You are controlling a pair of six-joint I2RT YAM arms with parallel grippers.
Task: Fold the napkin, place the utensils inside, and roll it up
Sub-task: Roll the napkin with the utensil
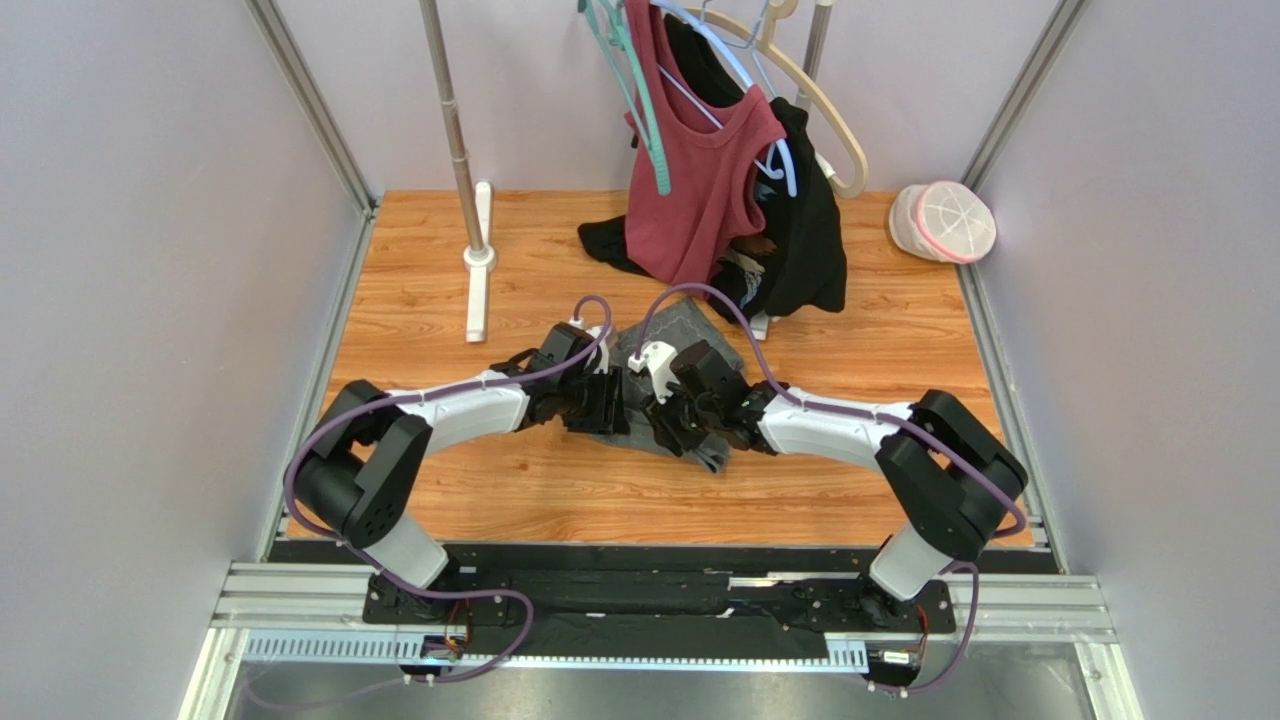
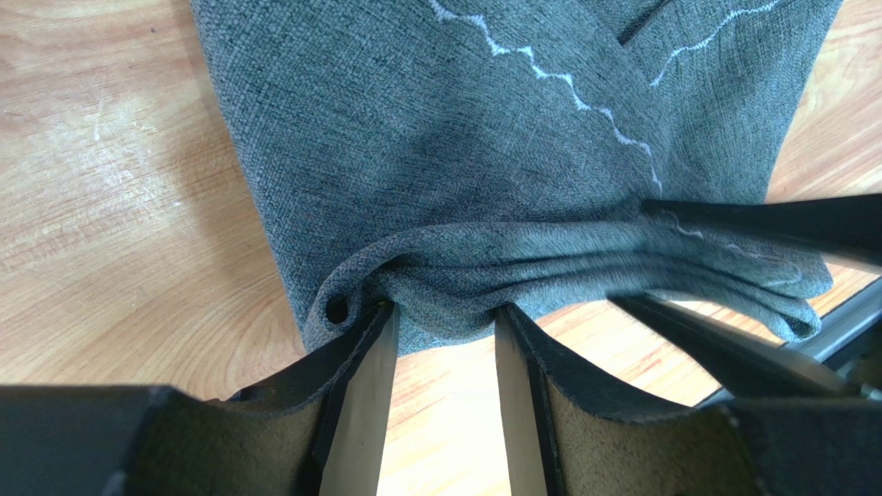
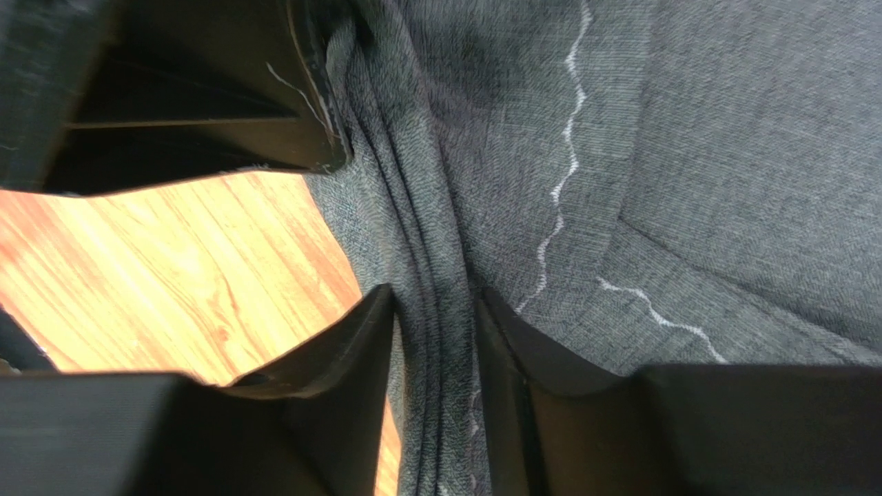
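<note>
The dark grey napkin (image 1: pixel 694 333) with pale wavy stitching lies at the table's centre, its near edge gathered into a thick roll (image 2: pixel 580 264). My left gripper (image 2: pixel 447 310) pinches the left end of that roll between its fingertips. My right gripper (image 3: pixel 437 300) grips the same roll, whose layered folds (image 3: pixel 440 341) fill the gap between its fingers. In the top view the left gripper (image 1: pixel 609 402) and the right gripper (image 1: pixel 684 408) sit side by side on the cloth. The utensils are hidden.
A maroon top (image 1: pixel 699 165) and a black garment (image 1: pixel 804 225) hang on hangers just behind the napkin. A metal rack pole (image 1: pixel 458 135) with a white foot (image 1: pixel 478 278) stands at the back left. A pink-and-white round item (image 1: pixel 944 221) lies in the back right corner.
</note>
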